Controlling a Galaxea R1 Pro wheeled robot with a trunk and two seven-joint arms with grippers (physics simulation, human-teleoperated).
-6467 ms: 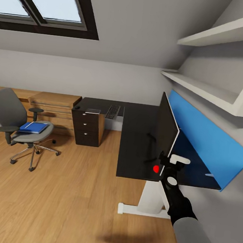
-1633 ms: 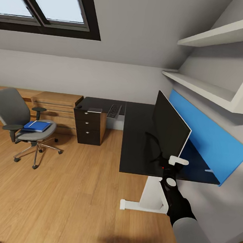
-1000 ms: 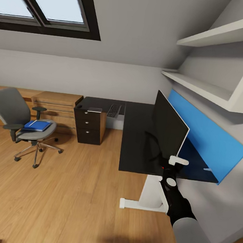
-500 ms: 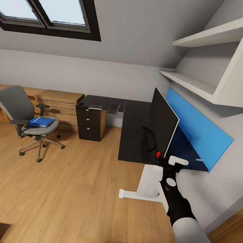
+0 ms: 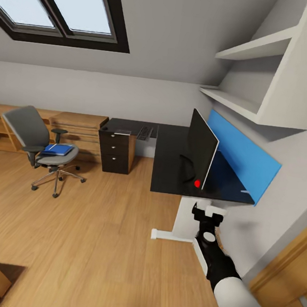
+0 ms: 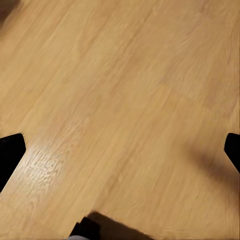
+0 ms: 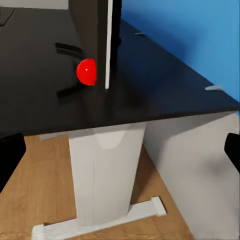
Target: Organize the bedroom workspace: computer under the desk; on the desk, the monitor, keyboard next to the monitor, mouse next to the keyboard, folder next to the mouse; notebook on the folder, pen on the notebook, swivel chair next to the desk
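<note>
Monitor [image 5: 200,151] stands near the desk's [image 5: 169,160] near end, edge-on to the right gripper [image 5: 207,211], which hangs below the desk edge, jaws spread and empty. It looks thin, rigid and top-heavy; best held by its edge. Folder [image 5: 57,149] lies flat on the chair [image 5: 38,142], light and slippery. Keyboard [image 5: 143,133] is tiny at the far end; mouse, pen and computer cannot be made out. Left gripper [image 6: 120,145] is open over floor.

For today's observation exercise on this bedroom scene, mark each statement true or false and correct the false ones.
1. The monitor stands on the desk. True.
2. The blue folder lies on the desk. False: it lies on the swivel chair.
3. The right end effector grips the monitor. False: it is apart from it, open.
4. The keyboard rests on the desk's far wing. True.
</note>
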